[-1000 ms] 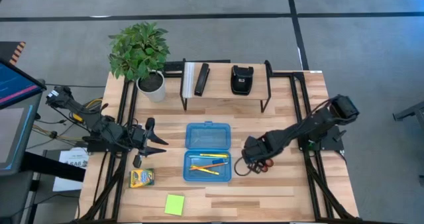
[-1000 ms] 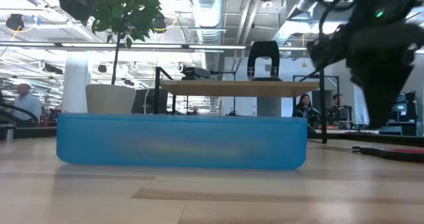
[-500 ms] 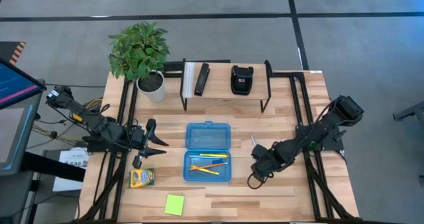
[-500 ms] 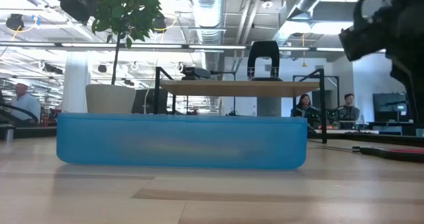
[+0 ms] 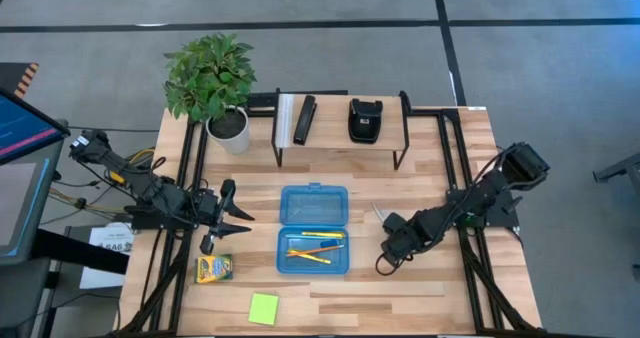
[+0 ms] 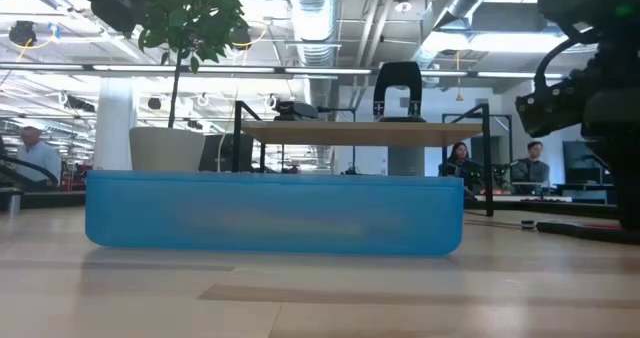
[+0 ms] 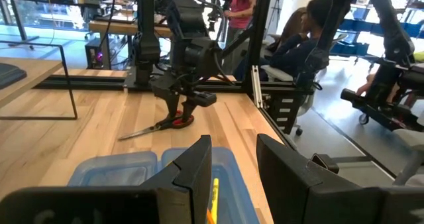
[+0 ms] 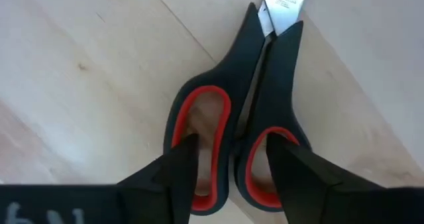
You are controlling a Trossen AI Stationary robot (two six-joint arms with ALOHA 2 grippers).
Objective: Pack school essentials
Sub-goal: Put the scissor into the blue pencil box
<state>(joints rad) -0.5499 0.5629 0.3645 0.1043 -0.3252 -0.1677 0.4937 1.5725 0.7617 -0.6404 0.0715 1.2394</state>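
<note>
The red-and-black-handled scissors (image 8: 248, 85) lie flat on the table to the right of the open blue case (image 5: 314, 228), blades (image 5: 378, 212) toward the far edge. My right gripper (image 8: 232, 158) is open and points down over the handles, one fingertip over each loop. Orange and yellow pencils (image 5: 314, 246) lie in the case's near half. The crayon box (image 5: 213, 269) and lime sticky-note pad (image 5: 264, 308) lie near the table's left front. My left gripper (image 5: 238, 215) waits open, left of the case. Pen and eraser do not show. My right gripper comes at the scissors' handles (image 8: 238, 138) from above, one fingertip (image 8: 189, 151) in the left loop and the other in the right loop. I cannot tell whether the fingers touch the handles. The scissors lie flat on the table (image 7: 159, 126).
A low shelf (image 5: 340, 143) at the far side carries a black bar (image 5: 304, 119) and a black hole punch. A potted plant (image 5: 212, 78) stands at the far left. Bare wood lies along the near edge, right of the sticky pad. People sit beyond the table.
My right gripper has moved away from the case's right side, toward the table's right and near edges, and has come down over the scissors' handles. The blades, hidden under the arm before, now show. The left arm has kept still.
</note>
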